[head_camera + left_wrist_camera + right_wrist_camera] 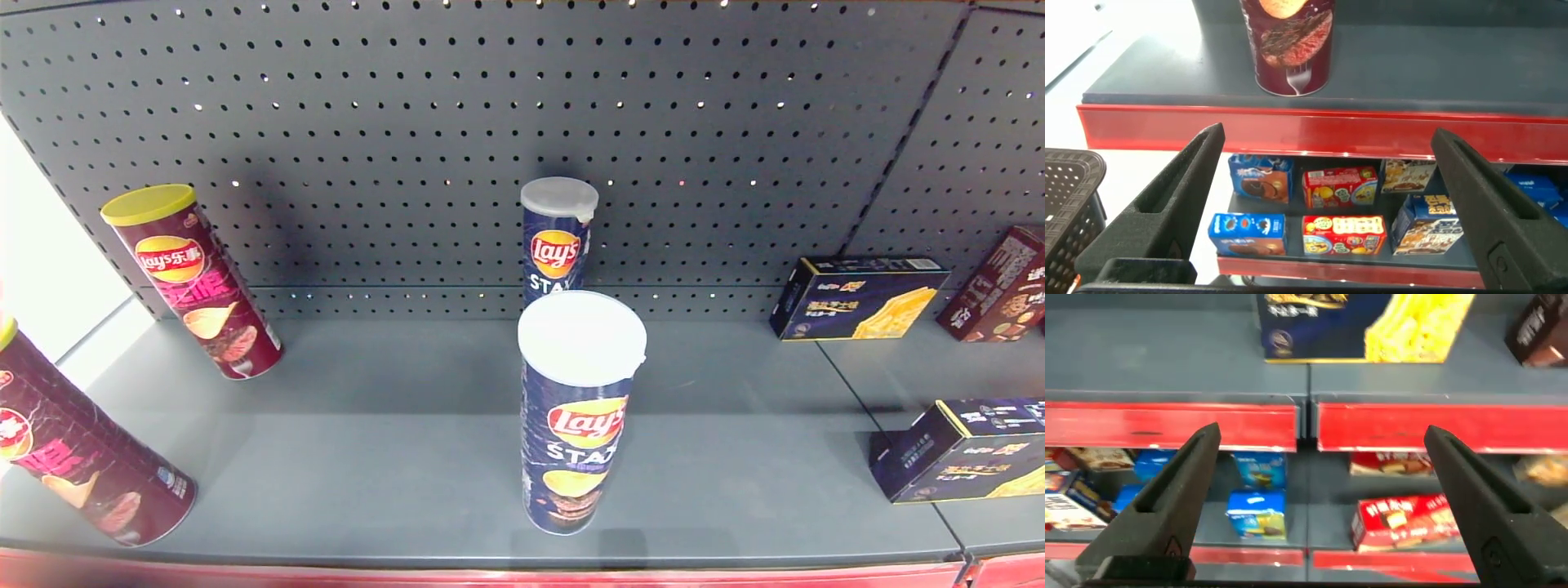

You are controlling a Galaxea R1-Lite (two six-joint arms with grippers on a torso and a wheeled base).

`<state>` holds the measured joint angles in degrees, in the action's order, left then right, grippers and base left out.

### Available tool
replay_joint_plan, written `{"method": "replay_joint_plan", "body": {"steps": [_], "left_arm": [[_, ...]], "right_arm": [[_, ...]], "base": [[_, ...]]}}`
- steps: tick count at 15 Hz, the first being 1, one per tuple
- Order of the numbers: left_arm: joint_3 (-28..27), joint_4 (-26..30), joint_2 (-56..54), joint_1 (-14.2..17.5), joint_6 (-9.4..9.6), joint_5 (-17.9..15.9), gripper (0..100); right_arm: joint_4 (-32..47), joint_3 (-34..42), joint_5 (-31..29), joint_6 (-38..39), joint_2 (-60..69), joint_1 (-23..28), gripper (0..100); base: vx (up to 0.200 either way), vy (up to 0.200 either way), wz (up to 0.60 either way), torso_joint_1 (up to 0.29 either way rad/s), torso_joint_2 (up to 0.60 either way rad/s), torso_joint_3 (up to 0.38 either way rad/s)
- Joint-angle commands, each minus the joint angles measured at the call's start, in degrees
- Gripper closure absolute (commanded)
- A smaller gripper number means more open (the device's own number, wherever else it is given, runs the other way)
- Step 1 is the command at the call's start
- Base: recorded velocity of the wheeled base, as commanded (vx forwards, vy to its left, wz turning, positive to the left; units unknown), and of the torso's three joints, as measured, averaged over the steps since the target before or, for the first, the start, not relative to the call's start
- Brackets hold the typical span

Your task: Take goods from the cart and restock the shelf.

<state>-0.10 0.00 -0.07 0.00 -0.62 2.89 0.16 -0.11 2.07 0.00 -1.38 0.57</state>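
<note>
Left gripper (1327,140) spread open, empty; right gripper (1321,433) likewise. Red shelf edge (1372,122) just ahead of both, maroon can (1290,49) standing beyond it. Maroon can ahead of the left gripper: probably the next pick. Grip mid-body, keep it upright, set it clear of the front blue can (575,416).

The front dark blue cylindrical crisp can (575,425) and the rear dark blue crisp can (557,245) each carry a round red-and-yellow brand logo with white capitals under it. The two maroon yellow-lidded cans (196,286) bear the same logo above pink characters. Lettering on the dark blue cardboard boxes (857,298) is too small to make out.
</note>
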Motion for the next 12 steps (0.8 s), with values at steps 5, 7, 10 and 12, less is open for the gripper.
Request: {"method": "replay_joint_plan", "body": {"steps": [5,7,10,12], "left_arm": [[0.0,0.0,0.1,0.0,0.01,0.0,0],[0.0,0.0,0.1,0.0,0.01,-0.1,0],[0.0,0.0,0.1,0.0,0.09,-0.2,0],[0.0,0.0,0.1,0.0,0.01,-0.1,0]], "right_arm": [[0.0,0.0,0.0,-0.1,1.3,-0.6,0],[0.0,0.0,0.0,-0.1,1.3,-0.6,0],[0.0,0.0,0.1,0.0,1.3,-0.6,0],[0.0,0.0,0.1,0.0,1.3,-0.6,0]], "base": [[0.0,0.0,0.0,0.0,0.0,0.0],[0.0,0.0,0.0,0.0,0.0,0.0],[0.0,0.0,0.0,0.0,0.0,0.0],[0.0,0.0,0.0,0.0,0.0,0.0]]}}
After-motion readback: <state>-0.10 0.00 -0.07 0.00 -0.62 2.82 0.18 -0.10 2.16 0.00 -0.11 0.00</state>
